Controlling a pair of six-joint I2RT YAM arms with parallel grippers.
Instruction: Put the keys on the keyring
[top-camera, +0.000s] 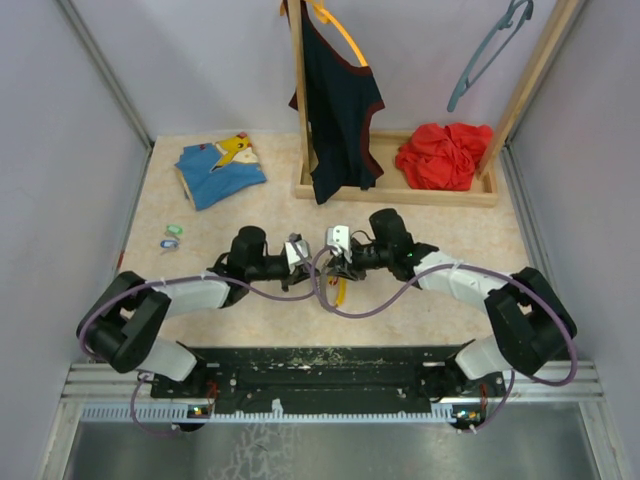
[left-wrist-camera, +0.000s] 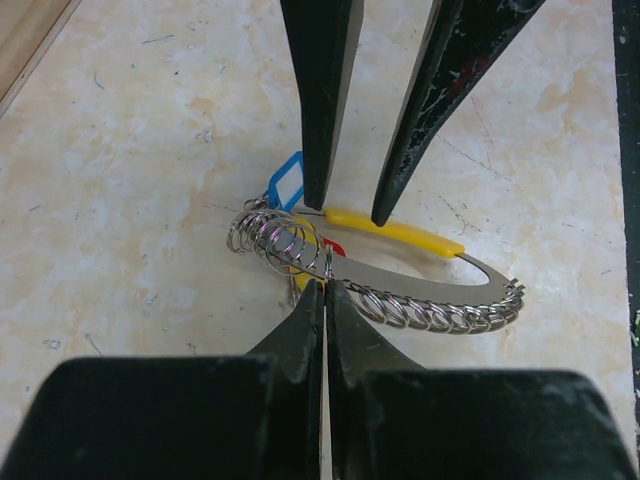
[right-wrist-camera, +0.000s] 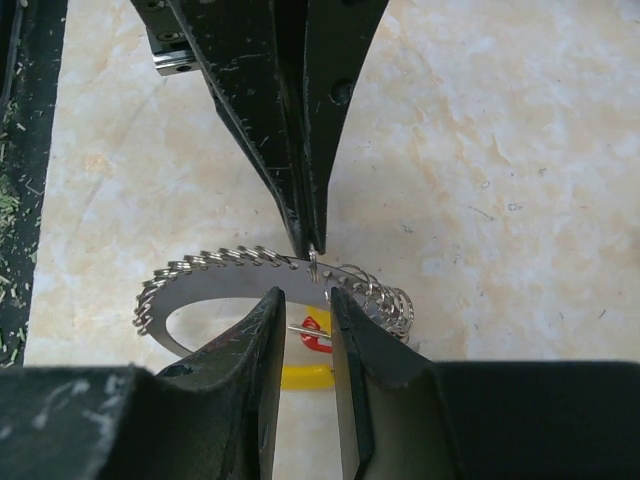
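The keyring (left-wrist-camera: 400, 285) is a curved grey metal strip edged with several small wire rings, with a yellow tag (left-wrist-camera: 400, 232) and a small red piece (right-wrist-camera: 313, 333). It is held up over mid-table between both arms (top-camera: 330, 275). My left gripper (left-wrist-camera: 325, 285) is shut, pinching one small ring at the strip's edge (right-wrist-camera: 313, 262). My right gripper (right-wrist-camera: 308, 295) faces it, open, its tips at the strip's inner edge with nothing clamped. A blue tag with a white centre (left-wrist-camera: 287, 183) lies beside the ring. Two tiny keys, mint green (top-camera: 173, 231) and blue (top-camera: 169, 243), lie far left on the table.
A folded blue and yellow garment (top-camera: 220, 168) lies at the back left. A wooden rack (top-camera: 400, 190) at the back holds a dark shirt (top-camera: 340, 100) on a hanger and a red cloth (top-camera: 445, 155). A teal hanger (top-camera: 490, 50) hangs at the upper right.
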